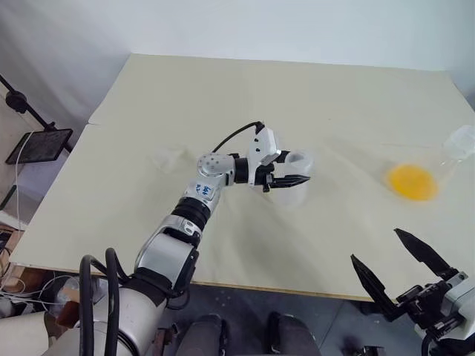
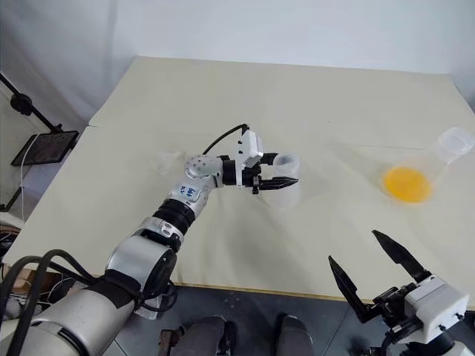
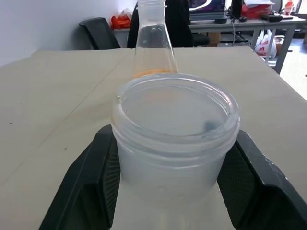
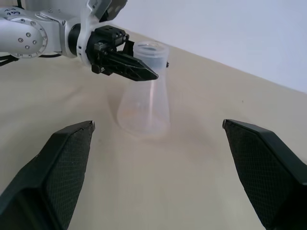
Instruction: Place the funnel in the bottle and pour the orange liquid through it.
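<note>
Two tools: left tool brackets the upright bottle, fingers flanking, contact unclear; funnel lies left; right tool wide open, empty.

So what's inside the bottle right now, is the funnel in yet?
No funnel stands in the bottle: its wide mouth is open and no liquid shows through the frosted wall. The left gripper's fingers flank its neck. The base is hidden below.
</note>
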Controlling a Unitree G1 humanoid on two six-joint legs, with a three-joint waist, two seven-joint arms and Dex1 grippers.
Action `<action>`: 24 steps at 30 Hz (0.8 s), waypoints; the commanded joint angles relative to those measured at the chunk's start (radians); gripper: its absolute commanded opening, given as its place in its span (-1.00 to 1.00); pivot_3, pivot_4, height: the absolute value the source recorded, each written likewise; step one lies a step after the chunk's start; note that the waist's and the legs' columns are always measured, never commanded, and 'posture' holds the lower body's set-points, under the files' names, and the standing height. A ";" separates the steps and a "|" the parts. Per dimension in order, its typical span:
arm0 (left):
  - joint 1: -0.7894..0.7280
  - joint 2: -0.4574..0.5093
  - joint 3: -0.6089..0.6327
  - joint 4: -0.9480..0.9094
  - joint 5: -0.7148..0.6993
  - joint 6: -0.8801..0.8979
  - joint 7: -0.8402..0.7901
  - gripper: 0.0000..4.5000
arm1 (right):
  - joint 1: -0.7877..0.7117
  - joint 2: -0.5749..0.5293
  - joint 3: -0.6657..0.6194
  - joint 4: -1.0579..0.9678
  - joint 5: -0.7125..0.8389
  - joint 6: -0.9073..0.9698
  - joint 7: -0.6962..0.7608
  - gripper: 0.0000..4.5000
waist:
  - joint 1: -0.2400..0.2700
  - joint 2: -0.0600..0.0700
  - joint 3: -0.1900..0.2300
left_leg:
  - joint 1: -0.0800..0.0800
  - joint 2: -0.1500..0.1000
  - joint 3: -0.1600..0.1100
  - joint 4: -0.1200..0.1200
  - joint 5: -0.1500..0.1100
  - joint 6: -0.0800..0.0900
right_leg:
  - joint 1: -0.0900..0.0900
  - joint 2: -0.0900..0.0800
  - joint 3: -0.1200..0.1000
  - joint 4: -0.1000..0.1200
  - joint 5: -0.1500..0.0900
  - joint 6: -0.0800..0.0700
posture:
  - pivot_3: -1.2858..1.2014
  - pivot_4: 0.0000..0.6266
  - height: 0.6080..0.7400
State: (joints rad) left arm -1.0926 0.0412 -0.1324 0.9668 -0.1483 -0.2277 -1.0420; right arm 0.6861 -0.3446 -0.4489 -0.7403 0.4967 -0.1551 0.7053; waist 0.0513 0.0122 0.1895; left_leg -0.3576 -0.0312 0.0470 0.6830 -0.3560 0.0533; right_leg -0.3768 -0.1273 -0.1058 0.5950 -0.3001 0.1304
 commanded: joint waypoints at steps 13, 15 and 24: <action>0.141 0.220 0.138 -0.262 -0.127 0.123 -0.170 0.98 | -0.232 -0.125 0.050 0.136 0.048 0.048 0.049 1.00 | -0.014 0.000 0.000 | 0.001 0.000 -0.003 0.002 0.000 0.000 | 0.000 -0.001 -0.001 0.006 0.000 0.000 | 0.03 -0.52 1.00; 0.176 0.275 0.164 -0.295 -0.141 0.113 -0.190 0.98 | -0.267 -0.143 0.061 0.161 0.052 0.053 0.068 1.00 | -0.021 0.000 0.000 | 0.001 -0.001 -0.004 0.002 0.000 0.000 | 0.000 -0.001 -0.002 0.007 0.000 0.000 | 0.03 -0.52 1.00; 0.553 0.492 0.355 -0.691 -0.249 0.255 -0.084 0.98 | -0.432 -0.235 0.134 0.217 0.122 0.098 0.197 1.00 | -0.030 0.000 0.000 | 0.001 -0.001 -0.009 0.002 0.000 0.000 | 0.000 -0.004 -0.001 0.011 0.000 0.000 | 0.03 -0.52 1.00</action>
State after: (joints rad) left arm -0.6107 0.5044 0.1642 0.3871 -0.3556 0.0095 -1.1527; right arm 0.2671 -0.5594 -0.3291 -0.5047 0.5859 -0.0734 0.8704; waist 0.0216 0.0125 0.1893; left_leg -0.3561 -0.0321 0.0372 0.6849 -0.3559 0.0534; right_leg -0.3768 -0.1313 -0.1059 0.6062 -0.3001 0.1304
